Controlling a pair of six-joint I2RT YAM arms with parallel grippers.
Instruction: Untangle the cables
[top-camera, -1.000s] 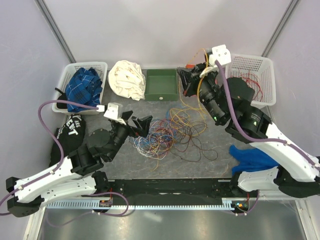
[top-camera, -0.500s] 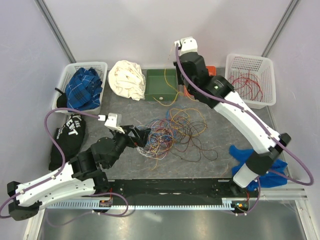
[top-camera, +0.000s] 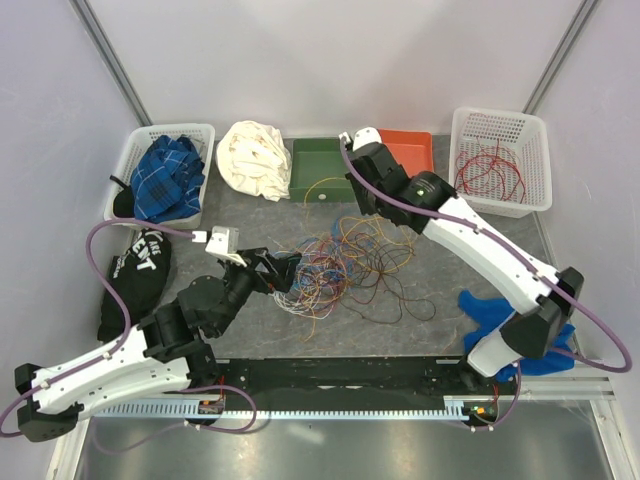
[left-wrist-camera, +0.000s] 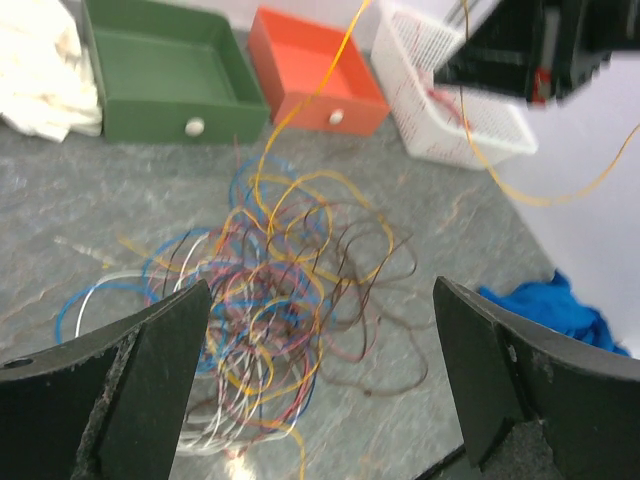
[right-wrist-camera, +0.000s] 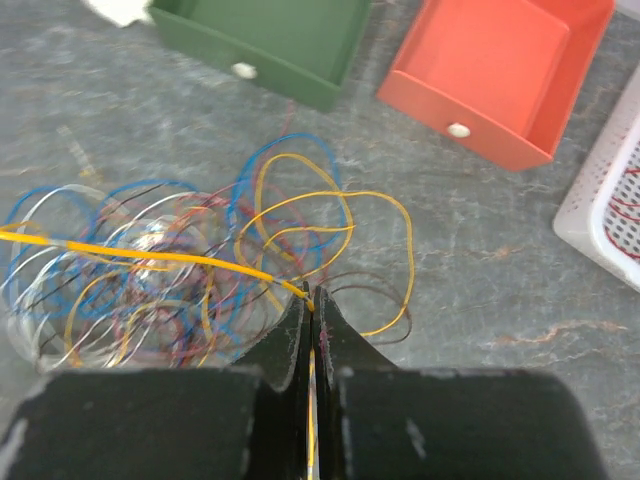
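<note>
left arm (top-camera: 110, 365) wearing white shells over black joints | right arm (top-camera: 490, 250) showing the same white-and-black build | purple cable (top-camera: 95, 240) trailing along each arm | white wrist block (top-camera: 224, 241) capping each wrist | fingers (left-wrist-camera: 130, 370) appearing matte black, wedge-shaped

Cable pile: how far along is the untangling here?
Done: a few red wires lie apart in the white basket. In hand: the right gripper is shut on one yellow wire that runs back into the tangle; the left gripper is open, facing that tangle. Left: nearly everything, since the many-coloured wires are one dense knot.
</note>
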